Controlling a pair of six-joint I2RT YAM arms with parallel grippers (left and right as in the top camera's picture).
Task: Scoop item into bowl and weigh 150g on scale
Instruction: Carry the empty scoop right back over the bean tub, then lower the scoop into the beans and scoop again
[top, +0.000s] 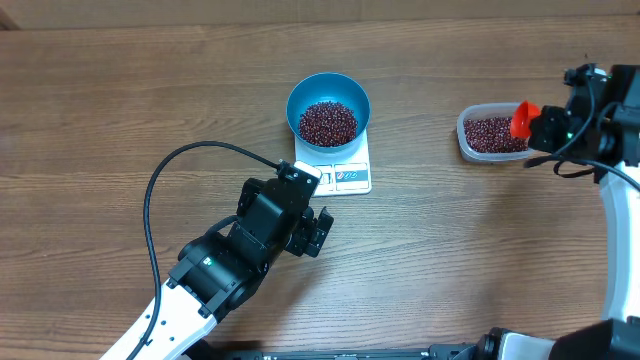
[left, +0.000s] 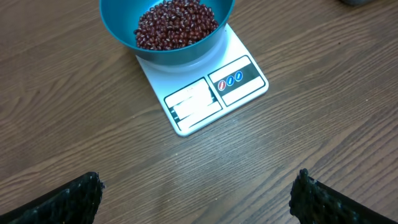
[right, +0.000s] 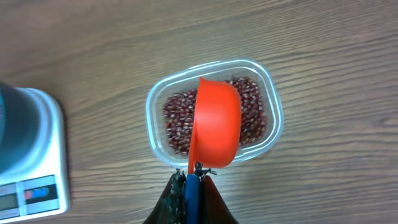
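Beans are tiny, hard and roll away, so lift them with the orange scoop. Some sit in the bowl on the scale, ahead of the wide-open left gripper. The right gripper pinches the scoop's handle, above the tub.

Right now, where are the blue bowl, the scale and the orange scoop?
blue bowl (left: 118, 20): left wrist view, on the bare inner wall, left side.
scale (left: 194, 102): left wrist view, on the front display panel.
orange scoop (right: 215, 121): right wrist view, on the middle of the cup.
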